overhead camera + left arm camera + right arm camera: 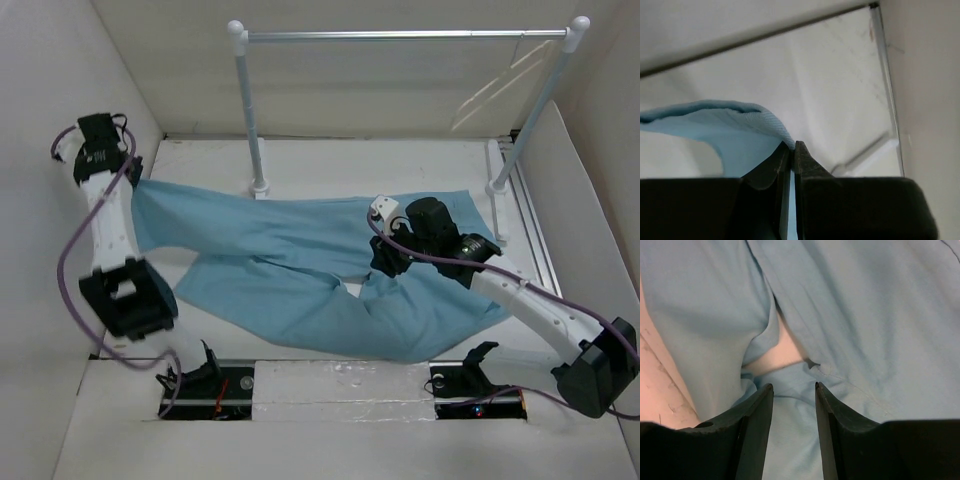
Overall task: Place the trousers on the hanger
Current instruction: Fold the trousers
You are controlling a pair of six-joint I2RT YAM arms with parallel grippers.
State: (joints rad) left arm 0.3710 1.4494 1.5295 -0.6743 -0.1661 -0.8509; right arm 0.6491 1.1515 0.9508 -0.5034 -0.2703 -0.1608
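Observation:
The light blue trousers [300, 255] lie spread flat across the white table, legs running left and waist at the right. My left gripper [134, 176] is at the far left and is shut on the hem corner of one leg. In the left wrist view the trousers [725, 125] run into the closed left gripper [791, 145]. My right gripper [383, 265] hovers open over the crotch. In the right wrist view the right gripper [794, 386] has only trousers [865, 315] under its gap. The thin pale hanger [497, 88] hangs from the rail at the back right.
A silver rail [400, 35] on two white posts [250, 120] stands across the back of the table. White walls close in on the left and right. A metal strip [530, 230] runs along the right side. Both arm bases sit in slots at the near edge.

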